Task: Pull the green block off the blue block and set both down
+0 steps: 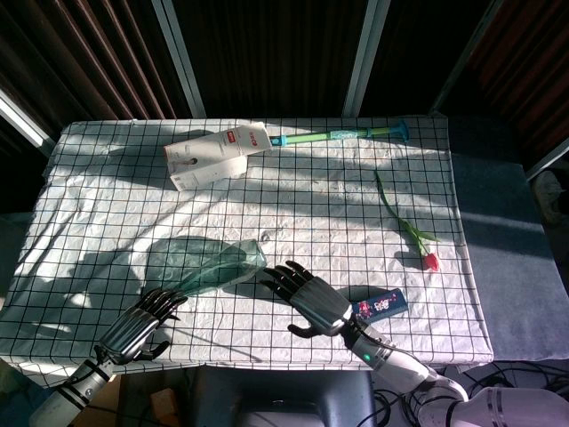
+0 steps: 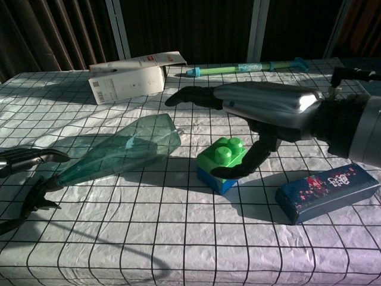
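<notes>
The green block (image 2: 221, 156) sits stacked on the blue block (image 2: 217, 180) on the checked cloth, at the middle of the chest view. My right hand (image 2: 262, 110) hovers over them, palm down, with its fingers (image 2: 190, 95) stretched out to the left above the blocks. Its thumb (image 2: 253, 158) reaches across in front of the green block, and nothing is gripped. In the head view my right hand (image 1: 311, 298) hides both blocks. My left hand (image 1: 142, 322) lies near the table's front left edge, fingers apart and holding nothing; the chest view shows the left hand (image 2: 27, 176) at its left border.
A clear green bottle (image 2: 125, 149) lies on its side between the two hands. A dark blue box (image 2: 327, 190) lies right of the blocks. At the back are a white carton (image 1: 209, 158) and a long green tube with blue ends. A tulip (image 1: 411, 229) lies at the right.
</notes>
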Available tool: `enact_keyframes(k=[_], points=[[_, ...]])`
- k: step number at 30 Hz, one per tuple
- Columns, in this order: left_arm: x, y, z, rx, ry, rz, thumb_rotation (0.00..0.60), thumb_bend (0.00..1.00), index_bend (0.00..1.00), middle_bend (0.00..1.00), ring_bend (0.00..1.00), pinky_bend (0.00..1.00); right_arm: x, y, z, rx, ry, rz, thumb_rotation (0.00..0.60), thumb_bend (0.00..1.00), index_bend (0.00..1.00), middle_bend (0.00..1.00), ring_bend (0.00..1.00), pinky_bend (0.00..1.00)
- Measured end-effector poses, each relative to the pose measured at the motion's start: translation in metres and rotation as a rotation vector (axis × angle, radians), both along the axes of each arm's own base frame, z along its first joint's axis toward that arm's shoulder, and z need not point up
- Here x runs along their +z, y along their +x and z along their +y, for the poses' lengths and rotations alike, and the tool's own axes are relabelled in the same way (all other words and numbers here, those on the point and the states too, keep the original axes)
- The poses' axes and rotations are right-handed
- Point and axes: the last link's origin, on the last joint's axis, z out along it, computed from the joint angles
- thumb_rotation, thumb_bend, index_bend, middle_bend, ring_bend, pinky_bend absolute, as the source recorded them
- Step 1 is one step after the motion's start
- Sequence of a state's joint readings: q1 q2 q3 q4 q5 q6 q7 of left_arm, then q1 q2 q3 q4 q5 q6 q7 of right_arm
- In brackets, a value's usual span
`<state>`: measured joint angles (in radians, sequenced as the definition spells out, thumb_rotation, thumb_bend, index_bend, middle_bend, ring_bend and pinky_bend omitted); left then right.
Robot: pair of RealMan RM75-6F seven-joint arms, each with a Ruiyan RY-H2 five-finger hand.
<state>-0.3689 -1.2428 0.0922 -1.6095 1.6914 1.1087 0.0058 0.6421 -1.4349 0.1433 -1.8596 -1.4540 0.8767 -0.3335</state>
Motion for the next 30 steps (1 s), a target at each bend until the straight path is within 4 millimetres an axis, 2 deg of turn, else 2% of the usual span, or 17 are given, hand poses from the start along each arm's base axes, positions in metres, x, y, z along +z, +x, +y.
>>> enact_keyframes(k=[6, 14, 23, 27, 30], points=[[0.006, -0.001, -0.001, -0.005, 0.035, -0.014, 0.600, 0.34, 0.00, 0.00, 0.00, 0.00, 0.002, -0.007, -0.009, 0.013, -0.034, 0.053, 0.600, 0.20, 0.00, 0.00, 0.00, 0.00], [0.030, -0.022, -0.007, 0.051, 0.149, -0.004, 0.600, 0.34, 0.00, 0.00, 0.00, 0.00, 0.011, -0.030, -0.032, -0.019, -0.081, 0.170, 0.600, 0.20, 0.00, 0.00, 0.00, 0.00], [0.037, -0.029, -0.011, 0.073, 0.171, 0.005, 0.600, 0.34, 0.00, 0.00, 0.00, 0.00, 0.001, -0.043, -0.053, -0.047, -0.033, 0.270, 0.600, 0.20, 0.00, 0.04, 0.00, 0.00], [0.038, -0.030, -0.010, 0.083, 0.171, 0.006, 0.600, 0.34, 0.00, 0.00, 0.00, 0.00, -0.005, -0.045, -0.053, -0.041, -0.023, 0.289, 0.600, 0.21, 0.04, 0.08, 0.00, 0.00], [0.038, -0.031, -0.009, 0.086, 0.170, 0.006, 0.600, 0.33, 0.00, 0.00, 0.00, 0.00, -0.009, -0.045, -0.054, -0.042, -0.016, 0.293, 0.600, 0.25, 0.11, 0.13, 0.00, 0.00]])
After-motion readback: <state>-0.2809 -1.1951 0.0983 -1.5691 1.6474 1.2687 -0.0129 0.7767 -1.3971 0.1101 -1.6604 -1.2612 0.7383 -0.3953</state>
